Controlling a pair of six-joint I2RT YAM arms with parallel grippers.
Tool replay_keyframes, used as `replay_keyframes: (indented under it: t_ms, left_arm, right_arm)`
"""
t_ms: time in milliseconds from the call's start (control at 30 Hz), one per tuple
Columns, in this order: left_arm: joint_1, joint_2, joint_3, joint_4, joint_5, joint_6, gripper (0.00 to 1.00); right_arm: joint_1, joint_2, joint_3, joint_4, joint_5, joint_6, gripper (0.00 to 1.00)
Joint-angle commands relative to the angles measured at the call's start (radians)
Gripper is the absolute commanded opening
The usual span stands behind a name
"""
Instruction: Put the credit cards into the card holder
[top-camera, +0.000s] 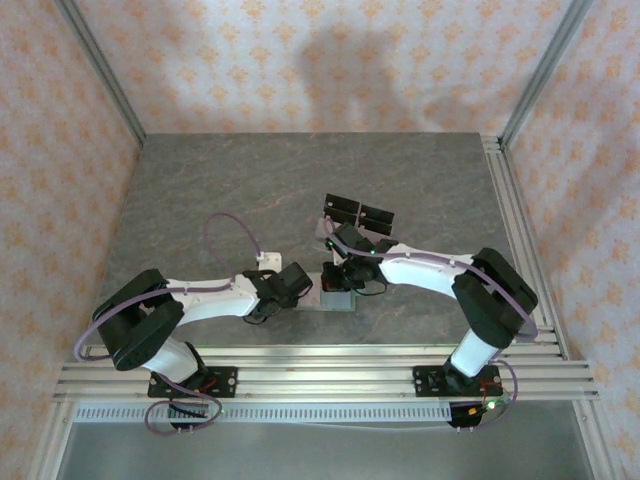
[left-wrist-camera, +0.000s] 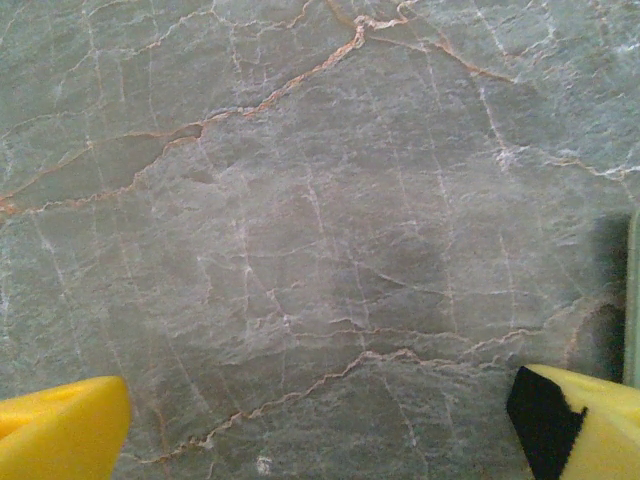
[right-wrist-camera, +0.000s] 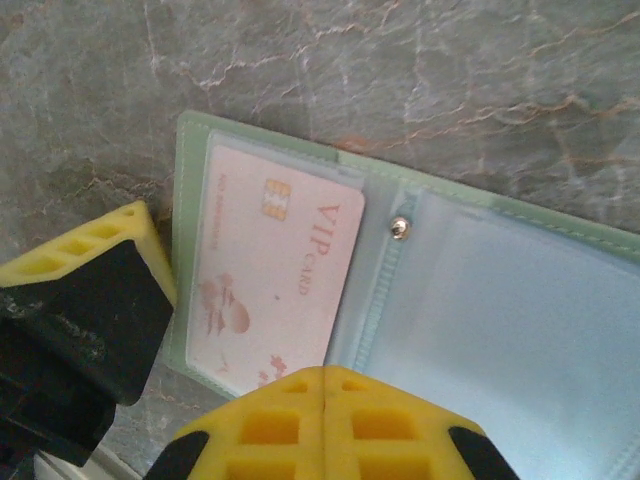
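I logged the grey marbled table (top-camera: 200, 200) first. Left gripper (left-wrist-camera: 320, 430) hung over bare stone, jaws spread wide, nothing between them. Right gripper (right-wrist-camera: 200, 340), jaws also spread, straddled a corner of the card holder (right-wrist-camera: 520, 300); contact unclear. The holder lay open at centre front, with a pink card (right-wrist-camera: 270, 270) in its left pocket. Black cards (top-camera: 343, 208) sat just behind.
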Motion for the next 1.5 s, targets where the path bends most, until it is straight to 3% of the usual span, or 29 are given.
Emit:
replay_keyframes:
  t_ms: [0,1100,1200,1333,1467]
  left_arm:
    - [-0.007,0.021,-0.017,0.002,0.002,-0.014,1.00]
    - [-0.031,0.061,-0.011,0.032,0.018,-0.038,1.00]
    - [-0.033,0.043,0.000,-0.032,-0.035,-0.072,1.00]
    - [-0.032,-0.023,0.023,-0.226,-0.196,-0.216,1.00]
    - [-0.030,-0.033,0.034,-0.278,-0.226,-0.255,1.00]
  right_arm:
    - [0.005,0.031,0.011,0.024,-0.004,0.018,0.00]
    - [0.014,0.143,0.054,0.109,-0.063,0.054,0.00]
    - [0.014,0.142,0.059,0.107,-0.066,0.055,0.00]
    - [0.014,0.141,0.059,0.104,-0.066,0.054,0.00]
    - [0.014,0.141,0.052,0.106,-0.065,0.053,0.00]
